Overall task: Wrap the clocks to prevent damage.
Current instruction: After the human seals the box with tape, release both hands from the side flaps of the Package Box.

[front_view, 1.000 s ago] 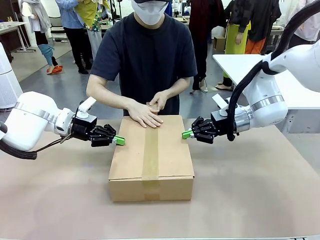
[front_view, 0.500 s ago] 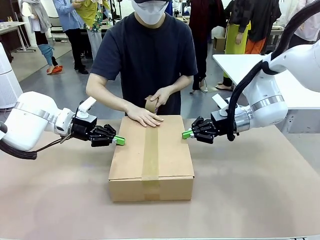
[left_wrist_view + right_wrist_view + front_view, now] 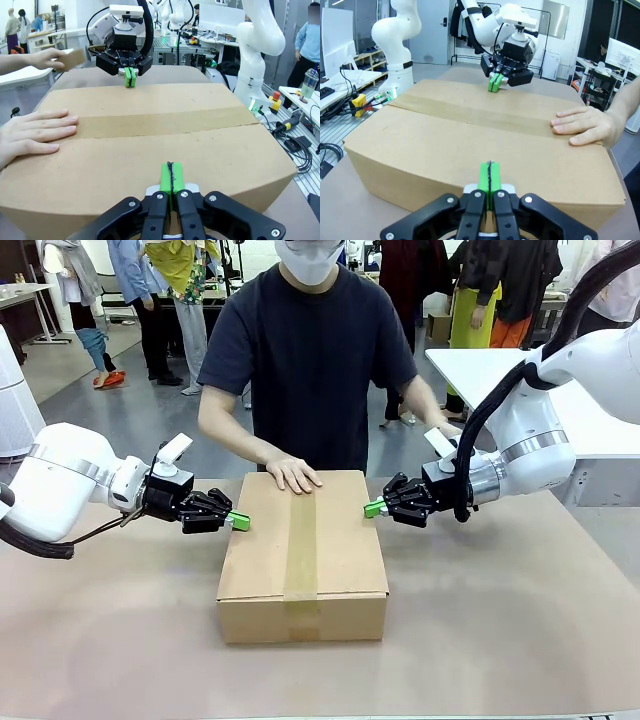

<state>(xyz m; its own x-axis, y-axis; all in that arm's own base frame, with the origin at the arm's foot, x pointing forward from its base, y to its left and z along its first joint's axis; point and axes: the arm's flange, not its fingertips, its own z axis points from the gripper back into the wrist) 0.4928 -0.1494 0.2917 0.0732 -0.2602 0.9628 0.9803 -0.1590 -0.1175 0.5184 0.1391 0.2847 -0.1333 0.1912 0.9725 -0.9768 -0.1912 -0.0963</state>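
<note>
The clocks are out of view. A closed cardboard box (image 3: 330, 550) sits mid-table, with a strip of brown tape (image 3: 301, 540) along its top seam. My left gripper (image 3: 238, 521) is shut, its green pads against the box's left edge. On the opposite edge my right gripper (image 3: 373, 508) is shut too, its pads pressing there. The left wrist view shows my left gripper (image 3: 171, 180) at the box's near edge and the right gripper (image 3: 130, 77) across it. The right wrist view mirrors this: right gripper (image 3: 489, 182) near, left gripper (image 3: 495, 82) far.
The person stands at the far side with one hand (image 3: 293, 475) flat on the box's far end. Their other hand holds a roll of tape (image 3: 70, 57) off the box to the side. Bare brown table (image 3: 500, 640) surrounds the box.
The person's hand with the tape roll has left the box's far edge and swung out to the side, and they have straightened up. Both grippers have stayed put.
</note>
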